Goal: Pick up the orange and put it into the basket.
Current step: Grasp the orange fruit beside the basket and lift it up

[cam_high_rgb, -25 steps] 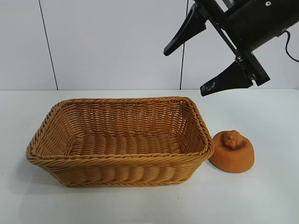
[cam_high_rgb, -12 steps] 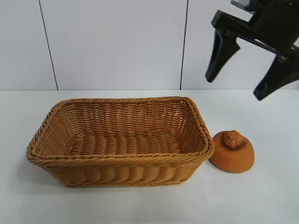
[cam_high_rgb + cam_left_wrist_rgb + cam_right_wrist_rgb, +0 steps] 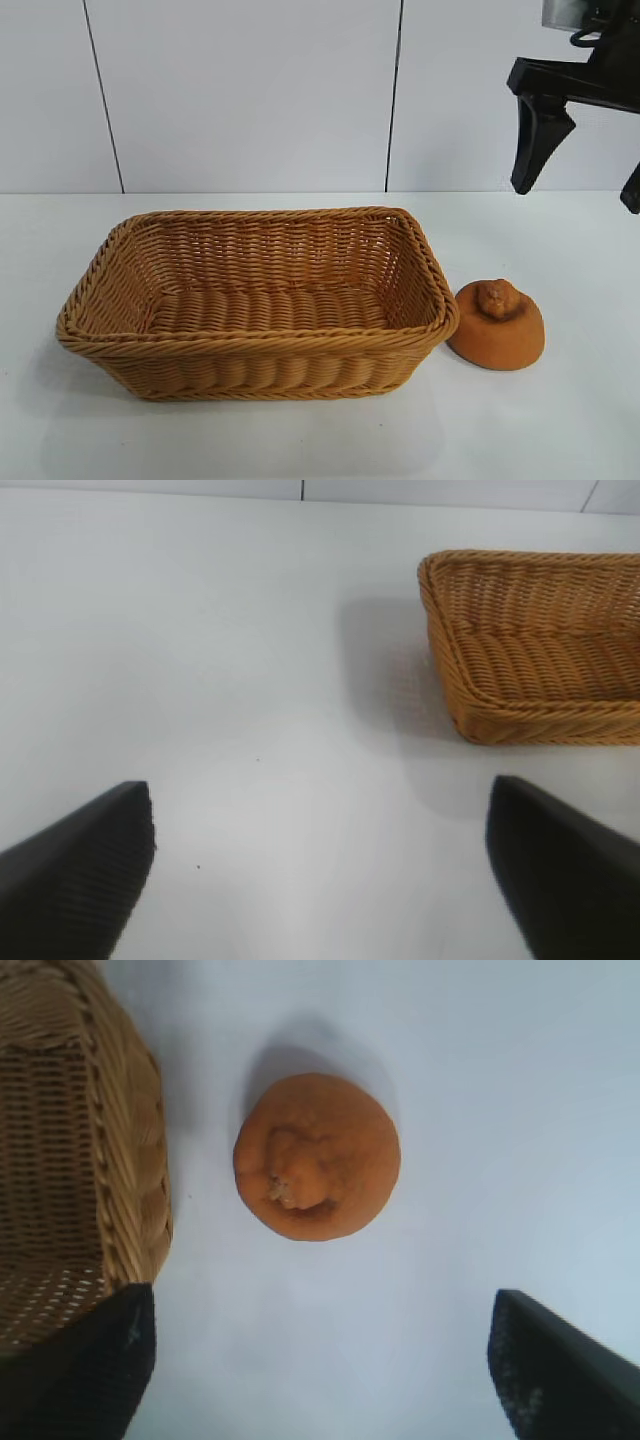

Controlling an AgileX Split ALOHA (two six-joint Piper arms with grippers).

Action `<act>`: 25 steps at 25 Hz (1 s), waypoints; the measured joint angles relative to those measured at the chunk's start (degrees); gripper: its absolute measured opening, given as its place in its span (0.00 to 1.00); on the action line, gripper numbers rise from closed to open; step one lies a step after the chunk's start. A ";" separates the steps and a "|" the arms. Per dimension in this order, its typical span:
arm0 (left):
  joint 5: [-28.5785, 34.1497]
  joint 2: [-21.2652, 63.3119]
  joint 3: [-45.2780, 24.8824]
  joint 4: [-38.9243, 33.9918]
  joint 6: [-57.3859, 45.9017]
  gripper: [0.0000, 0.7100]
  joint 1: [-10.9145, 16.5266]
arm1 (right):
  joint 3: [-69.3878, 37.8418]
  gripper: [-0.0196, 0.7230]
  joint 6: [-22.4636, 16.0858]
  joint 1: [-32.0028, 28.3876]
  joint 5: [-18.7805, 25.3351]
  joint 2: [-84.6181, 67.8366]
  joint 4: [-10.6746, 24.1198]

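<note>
On the table, the basket is seen empty, the orange lying just beside it. Since earlier, the right gripper has been swung rightward above the orange, fingers spread wide; the left gripper is also held wide.

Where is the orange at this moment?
In the exterior view the orange sits on the table at the right, beside the basket, below the open right gripper.

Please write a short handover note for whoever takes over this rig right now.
Right gripper: open, empty, raised above and behind the orange.
Left gripper: open, empty, over bare table beside the basket.
Orange: on the table just right of the basket, knob up.
Done: nothing yet; the basket holds nothing.
Left: lower, grasp the orange, lift, drop it in the basket.
</note>
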State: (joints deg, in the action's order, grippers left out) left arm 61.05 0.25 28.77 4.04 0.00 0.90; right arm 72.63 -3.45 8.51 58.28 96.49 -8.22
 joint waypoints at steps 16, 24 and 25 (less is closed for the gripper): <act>0.00 0.00 0.00 0.00 0.00 0.91 0.00 | 0.01 0.86 2.16 -1.29 -8.27 16.94 -6.86; 0.00 0.00 0.00 0.00 0.00 0.91 0.00 | 0.01 0.76 4.11 -1.29 -12.55 22.87 -10.78; 0.00 0.00 0.00 0.00 0.00 0.91 0.00 | 0.07 0.70 4.18 -1.29 -12.68 22.87 -10.90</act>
State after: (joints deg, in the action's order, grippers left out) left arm 61.05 0.25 28.77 4.04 0.00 0.90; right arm 72.70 0.73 7.22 45.60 119.36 -19.12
